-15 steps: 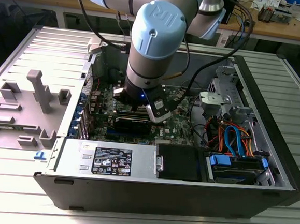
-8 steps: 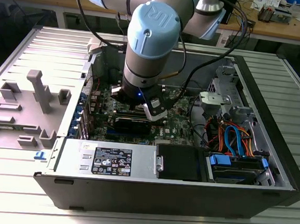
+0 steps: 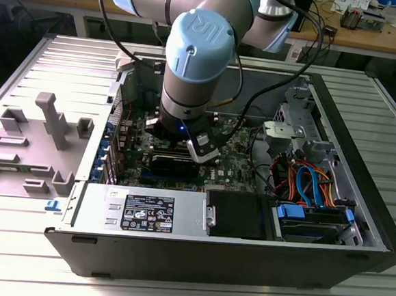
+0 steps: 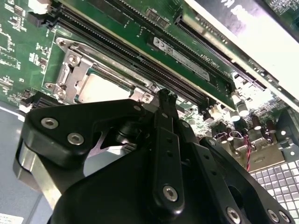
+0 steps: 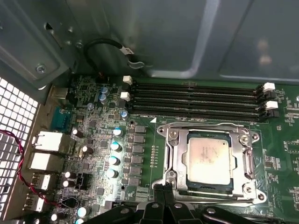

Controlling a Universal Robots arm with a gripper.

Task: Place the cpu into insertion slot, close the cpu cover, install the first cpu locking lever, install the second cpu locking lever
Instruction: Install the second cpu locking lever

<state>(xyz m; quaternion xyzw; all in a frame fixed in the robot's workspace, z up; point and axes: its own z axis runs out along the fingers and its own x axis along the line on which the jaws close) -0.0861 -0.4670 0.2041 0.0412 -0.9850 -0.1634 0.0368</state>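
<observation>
cpu seated just beside claw

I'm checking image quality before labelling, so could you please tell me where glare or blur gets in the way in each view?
Exterior view: the arm blocks the board beneath it; lighting is even. Second wrist view: a bright card edge is washed out, and the gripper sits soft in the foreground. First wrist view: the cpu is sharp, with mild sheen on the cpu cover.
</observation>
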